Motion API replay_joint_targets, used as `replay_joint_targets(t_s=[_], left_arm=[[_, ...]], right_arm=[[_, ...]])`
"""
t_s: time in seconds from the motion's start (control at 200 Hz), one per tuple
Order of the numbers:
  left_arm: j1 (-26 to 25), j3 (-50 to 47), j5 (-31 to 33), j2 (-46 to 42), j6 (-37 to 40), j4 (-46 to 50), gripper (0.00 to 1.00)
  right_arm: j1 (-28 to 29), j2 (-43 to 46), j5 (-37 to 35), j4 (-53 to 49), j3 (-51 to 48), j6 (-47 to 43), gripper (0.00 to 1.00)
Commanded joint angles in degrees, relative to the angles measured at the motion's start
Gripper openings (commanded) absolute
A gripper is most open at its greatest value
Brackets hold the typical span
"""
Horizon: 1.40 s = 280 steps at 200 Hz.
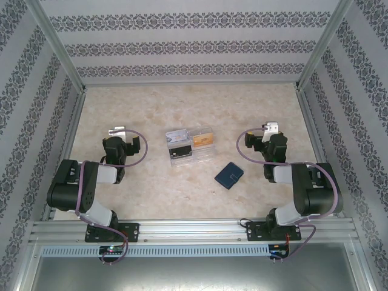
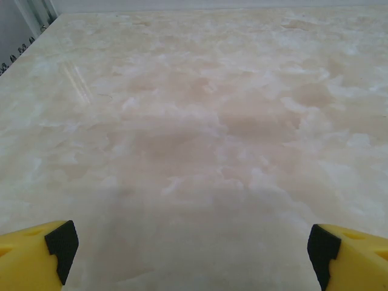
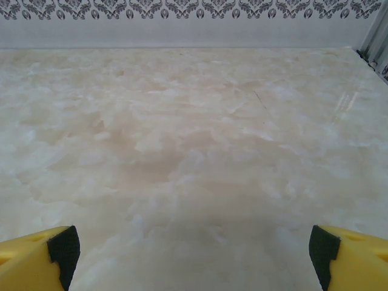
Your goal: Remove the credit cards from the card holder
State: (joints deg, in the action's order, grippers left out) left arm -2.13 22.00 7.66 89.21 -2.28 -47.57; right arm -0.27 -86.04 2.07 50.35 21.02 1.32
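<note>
The card holder [image 1: 228, 175] is a small dark navy wallet lying folded shut on the marble table, right of centre. Credit cards are in view in a clear plastic box. My left gripper [image 1: 123, 138] rests at the left of the table, well away from the wallet. In the left wrist view this gripper [image 2: 193, 257] is open, with bare table between its yellow fingers [image 2: 36, 257]. My right gripper [image 1: 267, 134] sits up and to the right of the wallet. Here too the gripper [image 3: 193, 257] is open over bare table, and nothing lies between its fingers [image 3: 351, 257].
A clear plastic compartment box [image 1: 189, 147] stands at the table's middle, up and to the left of the wallet, with an orange-brown item in its right compartment. Patterned walls and a metal frame enclose the table. Both arms reach out from the front edge over the table.
</note>
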Motion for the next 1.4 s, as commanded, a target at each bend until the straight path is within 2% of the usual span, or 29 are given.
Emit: replay_joint_targets(t_s=[0.0, 0.909, 0.979, 1.139, 1.244, 1.394], left_arm=[[0.73, 0.85, -0.46, 0.18, 0.61, -1.71, 0.99], [0.77, 0.45, -0.38, 0.06, 0.61, -2.2, 0.99], [0.72, 1.23, 2.45, -1.77, -0.85, 0.62, 0.99], [0.74, 0.45, 1.82, -3.4, -0.15, -0.21, 0.99], [0.73, 4.88, 6.74, -9.73, -1.83, 14.13, 0.99], [0.72, 10.99, 6.41, -16.87, -2.91, 30.03, 0.99]], right_arm=[[-0.21, -0.42, 0.33, 0.23, 1.31, 0.46, 0.98], [-0.3, -0.01, 0.9, 0.46, 1.18, 0.34, 0.98], [-0.26, 1.89, 1.75, -1.27, 1.4, -0.13, 0.98], [-0.1, 9.9, -2.12, -9.31, 2.15, 0.95, 0.98], [0.44, 17.11, -4.89, -18.02, 3.95, 1.61, 0.98], [1.38, 26.72, -8.83, -29.11, 6.85, 8.5, 0.98]])
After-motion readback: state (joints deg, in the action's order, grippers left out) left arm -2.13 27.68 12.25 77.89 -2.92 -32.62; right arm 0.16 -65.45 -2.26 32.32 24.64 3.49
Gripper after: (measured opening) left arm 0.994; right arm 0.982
